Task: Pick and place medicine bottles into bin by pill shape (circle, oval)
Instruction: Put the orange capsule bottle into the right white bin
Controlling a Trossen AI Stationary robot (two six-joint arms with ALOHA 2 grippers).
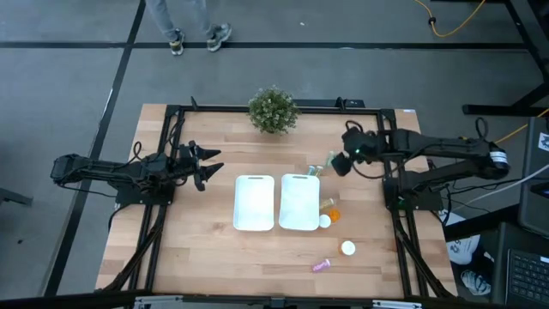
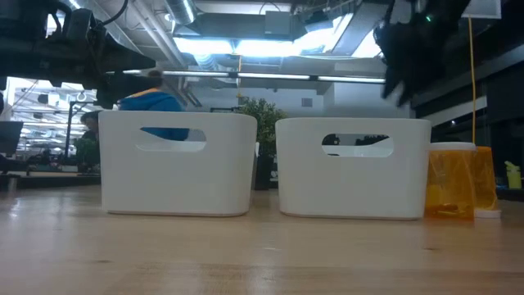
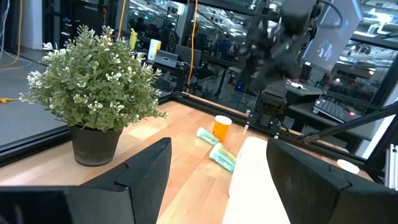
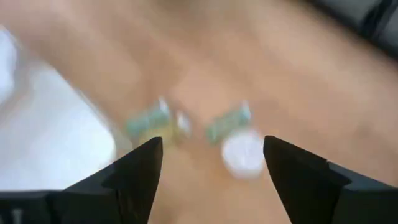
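Right gripper (image 1: 340, 163) hangs above the table just off the far right corner of the right bin (image 1: 299, 202), fingers (image 4: 140, 177) spread apart with nothing between them. Directly beneath and just ahead of it sits a small cluster of medicine bottles: two pale teal-green bottles (image 4: 229, 122) lying on their sides and one with a white cap (image 4: 243, 154) facing up; the right wrist view is blurred, so exact contact between them cannot be told. From the left wrist view the same cluster reads as an upright orange bottle (image 3: 221, 128) with the teal-green ones lying beside it, close to the bin's far end, with the right arm dark above them. More bottles lie on the near side of the gripper, along the right bin's outer wall: an orange bottle (image 1: 329, 204) just beside the wall, a white-capped one (image 1: 325, 221) at the bin's near corner, another white-capped one (image 1: 347, 248) farther toward the table's front edge, and a pink bottle (image 1: 320, 265) on its side nearest that edge. Left bin (image 1: 254, 202) stands beside the right bin, a narrow gap between them. Left gripper (image 1: 208, 166) waits well away, beyond the left bin's far left corner, fingers (image 3: 144, 176) parted and holding nothing. A potted plant (image 1: 274, 110) stands at the table's far edge, between the two arms. A person's legs and shoes (image 1: 197, 38) show on the floor beyond the table.
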